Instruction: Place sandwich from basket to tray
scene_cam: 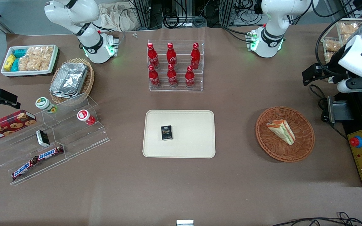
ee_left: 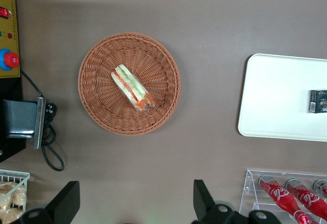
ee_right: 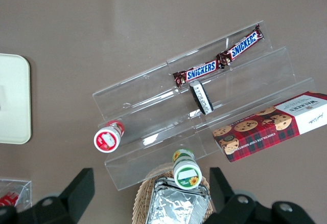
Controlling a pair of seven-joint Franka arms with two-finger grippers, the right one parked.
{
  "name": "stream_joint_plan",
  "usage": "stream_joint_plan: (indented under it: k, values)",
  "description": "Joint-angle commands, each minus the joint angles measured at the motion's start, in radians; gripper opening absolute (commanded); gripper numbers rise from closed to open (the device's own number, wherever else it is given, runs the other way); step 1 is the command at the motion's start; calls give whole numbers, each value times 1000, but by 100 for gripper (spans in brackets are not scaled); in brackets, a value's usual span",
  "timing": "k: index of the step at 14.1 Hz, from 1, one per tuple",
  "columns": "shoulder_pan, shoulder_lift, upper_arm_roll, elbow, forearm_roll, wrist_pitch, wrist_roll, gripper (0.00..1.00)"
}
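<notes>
Brown cloth covers the big table (scene_cam: 181, 188), and lots of snacks and drinks sit on it. We can use the tray (scene_cam: 196, 138) as our marker, since it lies flat in the middle of the table. It is cream colored, and only a small black box (scene_cam: 166, 132) rests on it, so most of the tray is bare. Farther from the front camera than the tray stands a clear rack (scene_cam: 175, 67) with six red bottles. Toward the parked arm's end of the table from the tray are clear steps (scene_cam: 74, 141) holding candy bars, and a box of cookies (scene_cam: 6, 125). Toward the working arm's end of the table from the tray, well apart from it, sits the round brown basket (scene_cam: 303, 147). The sandwich (scene_cam: 281, 130) lies inside the basket, a little wedge with orange, red and green layers. So the job has not really begun: the sandwich is not on the tray yet. The gripper (ee_left: 134, 201) hangs high over the table near the basket, farther from the tray than the basket is, and it touches nothing. Its two fingers (ee_left: 66, 201) are spread wide apart and nothing is between them. What is left, I think, is almost everything: go down to the basket, take hold of the sandwich, lift it, carry it over to the tray, and set it down on a bare spot beside the small black box.
</notes>
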Motion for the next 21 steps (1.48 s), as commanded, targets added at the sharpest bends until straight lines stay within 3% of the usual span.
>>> stream_joint_plan:
  k: [1, 11, 17, 21]
  values:
    - [-6, 11, 6, 35, 3, -43, 10, 100]
    - [34, 21, 23, -43, -12, -21, -148, 100]
    - [45, 22, 43, -270, -6, 193, -289, 100]
    - [42, 79, 49, -396, -2, 412, -473, 100]
